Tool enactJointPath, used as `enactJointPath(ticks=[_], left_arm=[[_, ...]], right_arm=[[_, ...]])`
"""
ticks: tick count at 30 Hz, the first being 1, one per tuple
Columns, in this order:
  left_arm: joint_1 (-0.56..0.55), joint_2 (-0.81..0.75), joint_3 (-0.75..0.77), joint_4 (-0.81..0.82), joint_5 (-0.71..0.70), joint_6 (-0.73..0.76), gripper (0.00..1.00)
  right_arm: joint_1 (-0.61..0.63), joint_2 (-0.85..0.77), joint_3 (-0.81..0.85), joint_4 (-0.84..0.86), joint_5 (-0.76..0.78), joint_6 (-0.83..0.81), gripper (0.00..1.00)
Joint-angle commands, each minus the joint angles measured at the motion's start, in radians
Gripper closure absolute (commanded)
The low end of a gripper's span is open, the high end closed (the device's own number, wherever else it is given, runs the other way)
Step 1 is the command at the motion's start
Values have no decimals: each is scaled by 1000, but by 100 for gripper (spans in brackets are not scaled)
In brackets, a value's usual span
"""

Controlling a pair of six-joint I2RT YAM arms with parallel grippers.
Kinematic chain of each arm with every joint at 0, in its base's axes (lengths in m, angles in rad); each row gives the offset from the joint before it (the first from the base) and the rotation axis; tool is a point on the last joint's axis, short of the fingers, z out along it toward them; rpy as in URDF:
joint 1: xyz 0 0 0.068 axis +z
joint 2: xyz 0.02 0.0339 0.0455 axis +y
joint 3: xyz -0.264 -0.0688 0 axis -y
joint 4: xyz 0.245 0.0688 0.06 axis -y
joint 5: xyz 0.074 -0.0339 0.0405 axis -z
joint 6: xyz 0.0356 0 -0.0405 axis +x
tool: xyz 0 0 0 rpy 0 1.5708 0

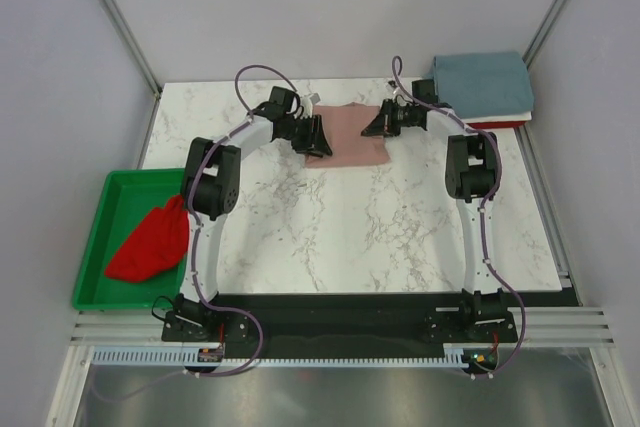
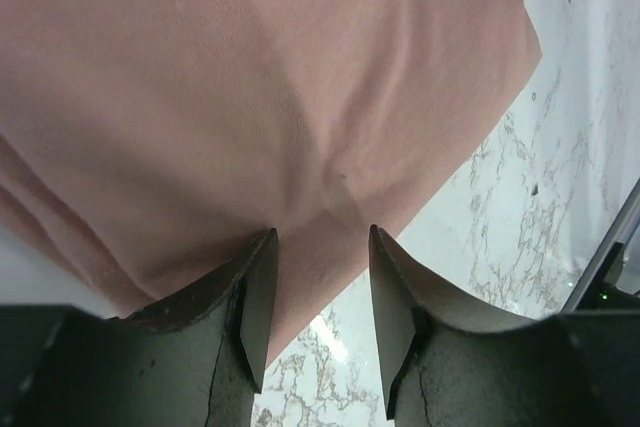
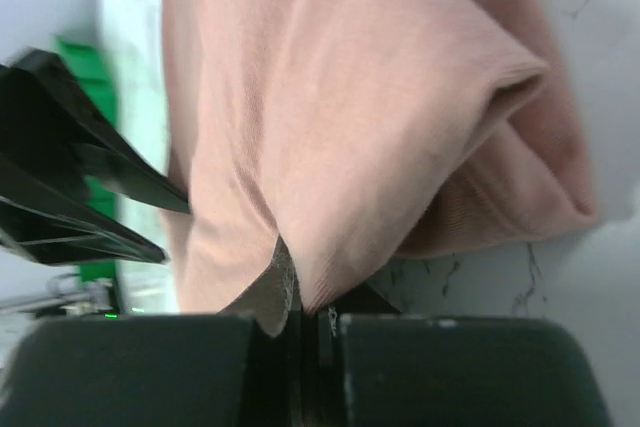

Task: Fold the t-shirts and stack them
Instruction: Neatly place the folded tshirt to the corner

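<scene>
My right gripper (image 1: 374, 128) is clamped on the dusty-pink t-shirt (image 1: 350, 137) at the table's (image 1: 350, 237) far middle. My left gripper (image 1: 319, 145) gapes at its other edge. The grey-blue t-shirt (image 1: 482, 85) crowds the far-right corner; the red t-shirt (image 1: 150, 242) lies in the green tray (image 1: 92, 247) on the left.

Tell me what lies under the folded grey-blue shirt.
Beneath the grey-blue shirt, a white layer and a red layer peek out at its near edge; the rest is covered.

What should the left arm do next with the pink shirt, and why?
Probably draw the left gripper back from the pink shirt: its jaws stand open with cloth showing between them, while the right gripper is shut on the other side.
</scene>
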Motion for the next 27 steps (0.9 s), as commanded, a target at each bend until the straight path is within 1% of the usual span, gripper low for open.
enactJointPath(ticks=[1, 2, 3, 6, 10, 13, 15, 19, 21, 27], left_arm=[[6, -103, 8, -40, -65, 77, 51], [9, -112, 16, -43, -79, 90, 50], [13, -124, 23, -43, -82, 91, 50], [15, -131, 39, -44, -82, 105, 50], [15, -126, 45, -44, -79, 107, 50], [15, -127, 45, -43, -74, 108, 50], [13, -129, 43, -43, -74, 108, 50], [12, -132, 45, -40, -71, 110, 50], [9, -137, 40, -40, -68, 113, 50], [0, -155, 17, -40, -65, 117, 50]], right_arm=[[-27, -87, 93, -249, 155, -313, 100], [-36, -115, 117, -289, 178, -361, 100], [-46, -125, 128, -306, 195, -375, 100], [-78, -141, 184, -387, 247, -476, 100], [-98, -170, 214, -436, 347, -582, 100], [-98, -173, 273, -479, 422, -657, 100], [-98, -181, 302, -484, 462, -680, 100], [-101, -178, 365, -483, 494, -700, 100], [-125, -181, 406, -476, 503, -711, 100], [-127, -230, 443, -458, 555, -755, 100]])
